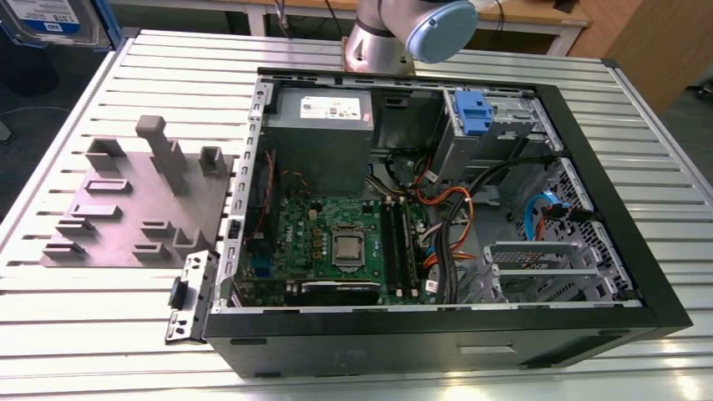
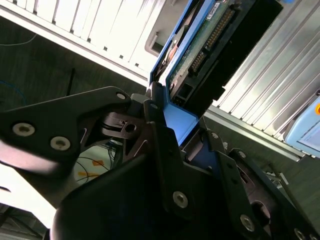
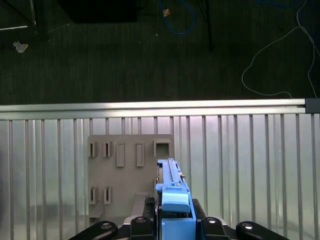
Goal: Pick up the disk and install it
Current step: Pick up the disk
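My gripper (image 3: 173, 224) is shut on the disk (image 3: 172, 192), a flat drive with blue plastic side rails that I see edge-on, high above the grey fixture (image 3: 127, 170). In the second wrist view the gripper (image 2: 176, 131) clamps the blue rail, and the disk's (image 2: 202, 42) green circuit board underside faces the camera. In the exterior view the disk (image 1: 50, 21) shows its white-and-blue label at the far upper left, above the table's left edge. The open computer case (image 1: 657, 276) lies on the table to the exterior view's right.
Upright pegs and slots stand on the grey fixture (image 1: 106, 209), left of the case. A drive bay with a blue bracket (image 1: 472, 113), cables, the motherboard (image 1: 334, 242) and a grey power supply (image 1: 323, 125) sit inside the case. The arm's base (image 1: 379, 46) stands behind the case.
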Tool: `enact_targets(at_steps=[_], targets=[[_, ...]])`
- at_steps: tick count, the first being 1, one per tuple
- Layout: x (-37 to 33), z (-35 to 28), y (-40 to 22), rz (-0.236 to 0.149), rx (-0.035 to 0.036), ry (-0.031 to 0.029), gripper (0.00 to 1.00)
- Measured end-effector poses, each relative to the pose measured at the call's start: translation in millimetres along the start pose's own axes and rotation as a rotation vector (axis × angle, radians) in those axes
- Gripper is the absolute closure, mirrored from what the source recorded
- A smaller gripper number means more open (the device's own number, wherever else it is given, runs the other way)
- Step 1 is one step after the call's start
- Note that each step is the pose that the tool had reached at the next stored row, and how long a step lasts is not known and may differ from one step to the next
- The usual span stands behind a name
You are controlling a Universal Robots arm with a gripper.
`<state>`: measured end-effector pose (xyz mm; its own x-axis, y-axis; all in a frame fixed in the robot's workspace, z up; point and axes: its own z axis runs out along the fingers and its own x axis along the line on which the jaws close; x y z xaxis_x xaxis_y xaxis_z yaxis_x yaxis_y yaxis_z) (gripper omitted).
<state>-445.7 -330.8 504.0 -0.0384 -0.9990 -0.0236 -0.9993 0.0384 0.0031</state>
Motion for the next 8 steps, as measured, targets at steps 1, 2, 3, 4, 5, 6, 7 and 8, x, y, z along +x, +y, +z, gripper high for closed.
enact_targets(at_steps=[1, 2, 3, 4, 5, 6, 7, 8], targets=[[0.8, 0.0, 0.0, 0.000, 0.0001, 0.0000, 0.63], [2.0, -0.1, -0.1, 0.000, -0.0001, 0.0001, 0.63], [3.4, -0.2, -0.2, 0.000, -0.0001, 0.0001, 0.63], [5.0, -0.2, -0.3, 0.000, -0.0001, 0.0000, 0.63], [6.9, -0.3, -0.3, 0.000, -0.0001, 0.0001, 0.63], [8.9, -0.3, -0.4, 0.000, -0.0002, 0.0001, 0.63], [10.9, -0.3, -0.5, 0.000, -0.0001, 0.0001, 0.63], [12.6, -0.4, -0.6, 0.000, -0.0001, 0.0001, 0.63]])
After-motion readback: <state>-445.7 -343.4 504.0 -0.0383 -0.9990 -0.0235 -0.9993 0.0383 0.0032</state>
